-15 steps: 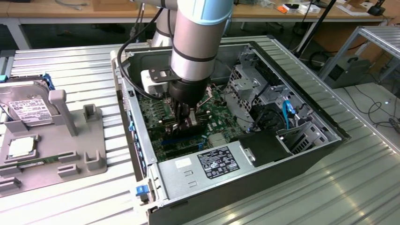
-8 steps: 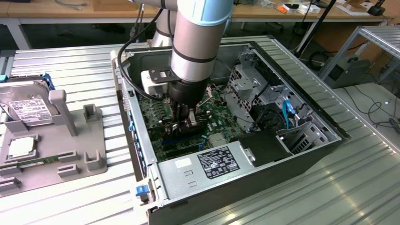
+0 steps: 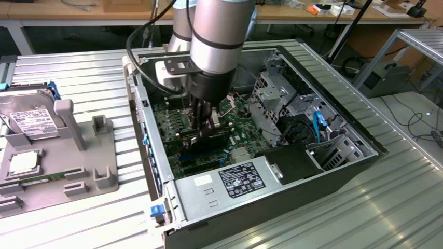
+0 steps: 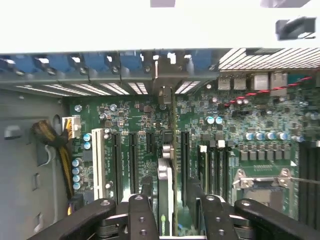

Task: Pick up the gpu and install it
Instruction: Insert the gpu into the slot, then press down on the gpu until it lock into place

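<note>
An open computer case of grey sheet metal is seen lying on a ribbed metal worktop, occupying the centre of the exterior view. The arm's smooth cylindrical silver link reaches down into the case from the upper centre of the frame, and the black claw is lowered over the green motherboard.

In the wrist view, the gpu, a thin card seen edge-on, is shown standing upright among the long black expansion slots, at the lower centre of the frame. The claw is seen with its two black fingers part open, one on each side of the card and apart from it.

A boxy silver hard drive with a white label rests on a grey moulded fixture at the left of the exterior view.
</note>
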### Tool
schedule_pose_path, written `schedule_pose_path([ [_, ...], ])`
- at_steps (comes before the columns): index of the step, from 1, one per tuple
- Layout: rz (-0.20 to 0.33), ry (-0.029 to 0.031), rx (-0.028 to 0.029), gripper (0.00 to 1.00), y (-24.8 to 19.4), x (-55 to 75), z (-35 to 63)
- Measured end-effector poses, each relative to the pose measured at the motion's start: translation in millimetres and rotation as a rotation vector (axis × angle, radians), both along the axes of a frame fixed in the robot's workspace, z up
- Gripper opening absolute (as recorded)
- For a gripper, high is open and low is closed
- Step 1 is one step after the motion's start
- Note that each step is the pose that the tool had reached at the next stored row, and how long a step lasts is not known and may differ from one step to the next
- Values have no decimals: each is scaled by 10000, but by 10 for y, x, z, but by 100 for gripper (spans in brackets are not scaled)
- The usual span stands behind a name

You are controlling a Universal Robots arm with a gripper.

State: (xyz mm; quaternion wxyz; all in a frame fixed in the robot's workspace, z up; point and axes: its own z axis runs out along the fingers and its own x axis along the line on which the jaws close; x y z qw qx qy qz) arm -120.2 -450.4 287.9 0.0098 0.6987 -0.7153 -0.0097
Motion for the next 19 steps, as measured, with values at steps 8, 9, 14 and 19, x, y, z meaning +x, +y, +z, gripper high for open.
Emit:
schedule_pose_path([
  [8,1,-8,-51,11,76,0,422],
  [9,0,-10,-49,11,76,0,422],
  [14,1,-9,-51,11,76,0,424],
  [19,1,-8,-51,11,75,-115,301],
])
